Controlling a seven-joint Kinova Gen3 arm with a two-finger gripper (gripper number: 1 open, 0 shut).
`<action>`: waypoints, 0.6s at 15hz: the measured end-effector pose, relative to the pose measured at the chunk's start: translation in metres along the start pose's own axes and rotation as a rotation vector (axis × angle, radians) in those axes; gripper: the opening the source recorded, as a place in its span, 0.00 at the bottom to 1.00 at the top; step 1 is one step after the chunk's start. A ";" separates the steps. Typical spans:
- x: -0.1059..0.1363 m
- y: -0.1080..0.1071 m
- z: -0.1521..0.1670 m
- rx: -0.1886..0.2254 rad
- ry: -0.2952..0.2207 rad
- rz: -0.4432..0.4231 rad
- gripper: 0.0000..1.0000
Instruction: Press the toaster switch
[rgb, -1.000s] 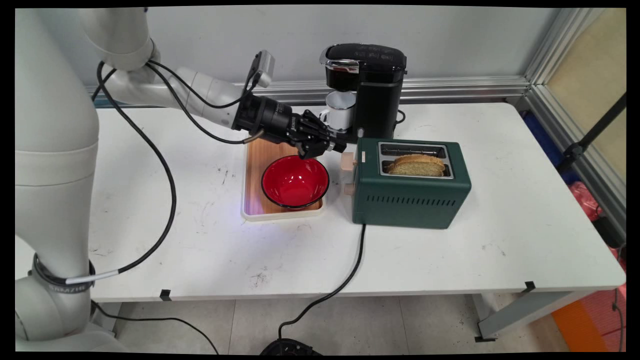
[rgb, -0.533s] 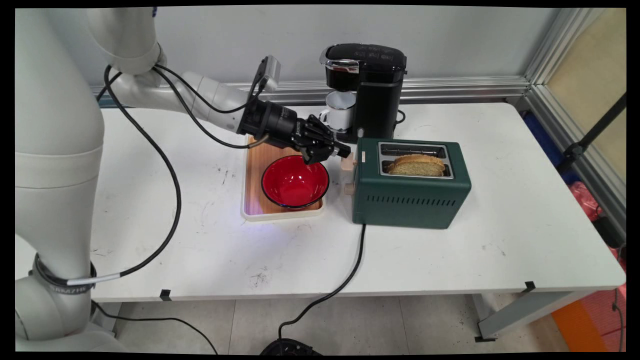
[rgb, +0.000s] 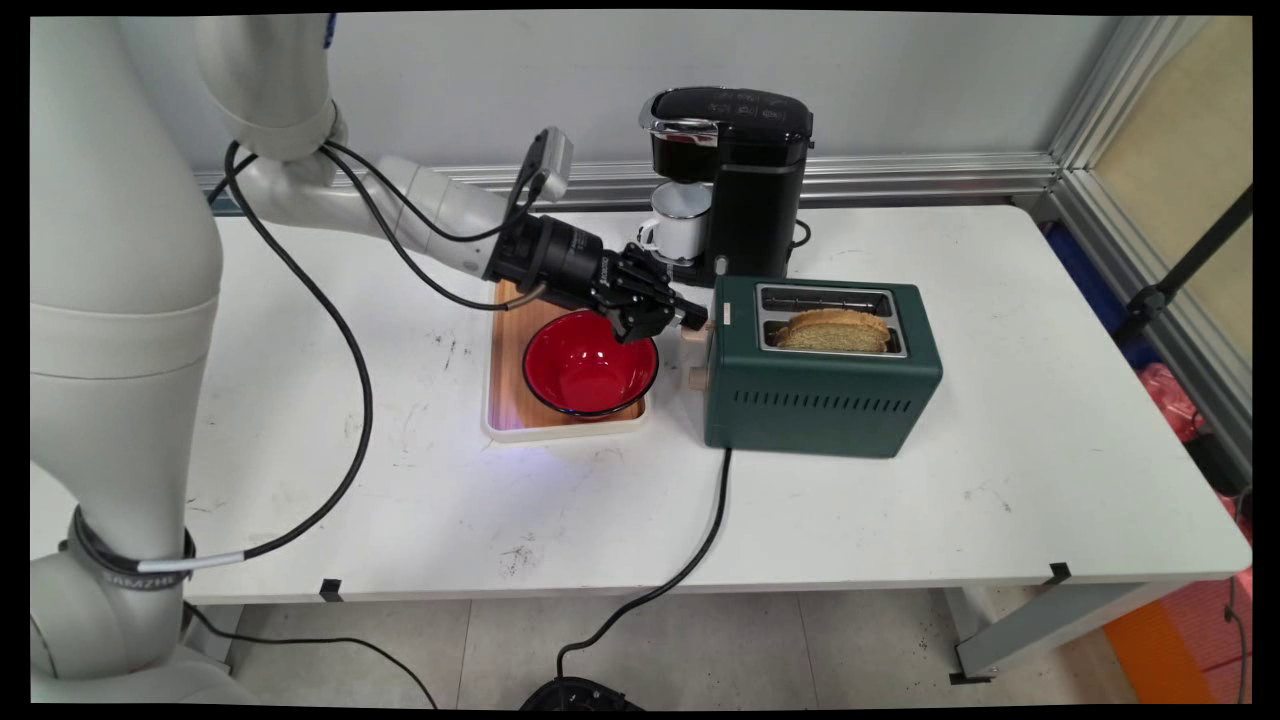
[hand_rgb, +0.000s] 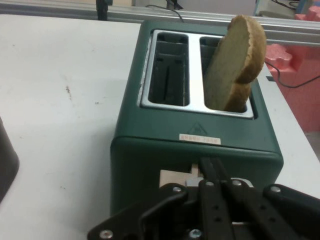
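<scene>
White table (rgb: 900, 520), gripper (rgb: 692, 318) hiding toaster lever (hand_rgb: 175, 178)

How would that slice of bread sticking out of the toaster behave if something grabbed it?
The bread is probably light and crumbly, so a hard pinch might dent it. It leans loosely in the green toaster's slot, so it would likely lift out easily.

Toaster (rgb: 820, 385) stood mid-table (rgb: 1000, 500), bread slice (rgb: 833, 330) in its near slot, far slot empty. Lever (rgb: 694, 325) projected from toaster's left end, gripper (rgb: 690, 318) right at it. Left of toaster, bowl (rgb: 588, 365) sat on tray (rgb: 510, 330). Behind toaster, coffee machine (rgb: 735, 180) stood near wall, mug (rgb: 680, 222) under its spout. Cord (rgb: 690, 550) ran from toaster's front off table's near edge.
</scene>
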 end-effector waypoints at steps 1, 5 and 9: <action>-0.001 0.000 0.001 -0.001 -0.002 0.001 0.00; -0.007 0.000 0.006 -0.005 -0.012 0.004 0.00; -0.011 0.000 0.011 -0.004 -0.020 0.003 0.00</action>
